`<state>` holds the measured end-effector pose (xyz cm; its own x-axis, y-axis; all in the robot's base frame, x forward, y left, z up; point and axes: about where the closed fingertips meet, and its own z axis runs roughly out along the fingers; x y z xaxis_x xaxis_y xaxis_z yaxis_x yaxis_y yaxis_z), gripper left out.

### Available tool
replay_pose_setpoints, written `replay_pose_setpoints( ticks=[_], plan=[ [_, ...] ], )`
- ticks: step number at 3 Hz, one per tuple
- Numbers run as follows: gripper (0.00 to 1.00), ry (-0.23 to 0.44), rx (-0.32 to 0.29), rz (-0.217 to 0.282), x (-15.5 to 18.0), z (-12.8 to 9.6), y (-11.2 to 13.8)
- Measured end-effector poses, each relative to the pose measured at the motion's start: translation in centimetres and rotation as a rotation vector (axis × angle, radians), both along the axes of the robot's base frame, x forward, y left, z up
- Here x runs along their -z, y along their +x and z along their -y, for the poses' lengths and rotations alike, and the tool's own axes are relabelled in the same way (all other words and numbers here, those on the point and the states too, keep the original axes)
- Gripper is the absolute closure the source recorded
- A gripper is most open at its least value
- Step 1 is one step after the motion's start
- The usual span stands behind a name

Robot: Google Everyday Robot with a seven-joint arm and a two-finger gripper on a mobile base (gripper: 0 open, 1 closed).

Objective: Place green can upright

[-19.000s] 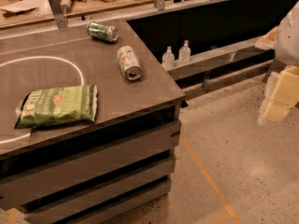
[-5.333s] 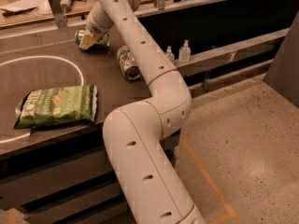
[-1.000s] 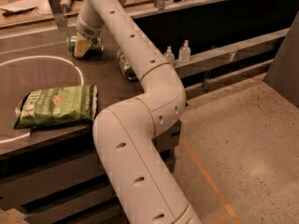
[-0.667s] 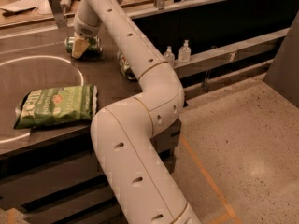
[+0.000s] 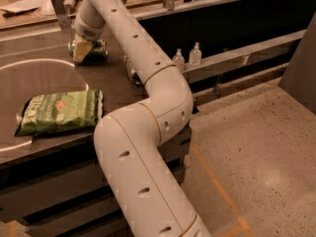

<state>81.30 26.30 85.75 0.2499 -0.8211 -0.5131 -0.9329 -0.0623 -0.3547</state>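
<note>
My claw [image 5: 81, 51] at bench [image 5: 44, 80] far side, part open across green can [image 5: 97, 50]; can lies sideways, body grip will permit tipping upright.

Cream-tan fingers [image 5: 80, 52] of the white gripper [image 5: 83, 49] are part open at the shiny green can [image 5: 96, 51], with a green-and-white chip bag [image 5: 59, 111] lying in front of them on the dark brown table [image 5: 44, 78].

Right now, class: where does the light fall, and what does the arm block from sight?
Camera view: warm, dim light, with a soft sheen on the speckled floor; the gripper is part open at the green can at the back of the dark table; the arm hides most of a second can.
</note>
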Motion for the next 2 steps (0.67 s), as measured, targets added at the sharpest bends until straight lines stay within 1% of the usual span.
replay_pose_setpoints(
  ticks=[1, 2],
  plan=[
    [0.48, -0.012, -0.028, -0.013, 0.42, -0.78, -0.71],
    [0.49, -0.031, -0.039, -0.014, 0.62, -1.14, -1.08]
  ],
)
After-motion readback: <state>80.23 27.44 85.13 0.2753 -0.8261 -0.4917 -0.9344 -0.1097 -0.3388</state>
